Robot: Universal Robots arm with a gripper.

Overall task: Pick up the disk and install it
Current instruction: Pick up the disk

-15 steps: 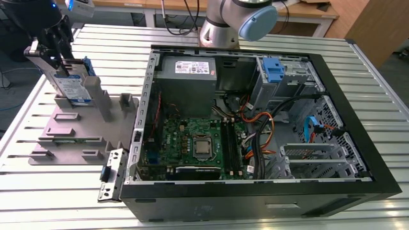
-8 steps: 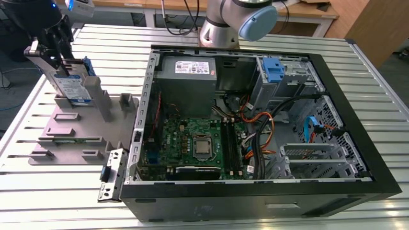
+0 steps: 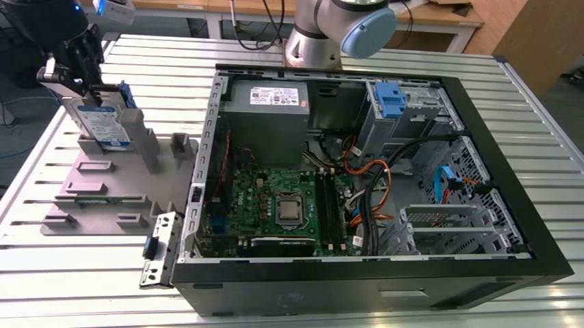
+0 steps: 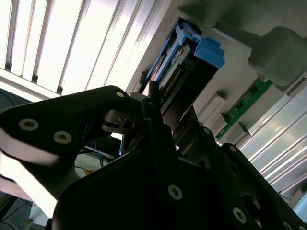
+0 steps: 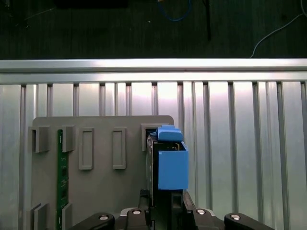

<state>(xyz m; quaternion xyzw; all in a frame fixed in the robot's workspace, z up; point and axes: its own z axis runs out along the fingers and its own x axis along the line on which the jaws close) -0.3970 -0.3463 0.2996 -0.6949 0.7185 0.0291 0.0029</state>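
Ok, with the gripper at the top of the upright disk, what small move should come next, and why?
Probably a short, straight lift. The disk stands upright in a slot of the grey holder, the gripper sits at its top edge, and the holder's posts flank it, so a sideways pull would likely jam it. The open computer case lies to the exterior view's right.

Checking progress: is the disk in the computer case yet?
Out. The disk stands on edge in the grey holder, outside the case.
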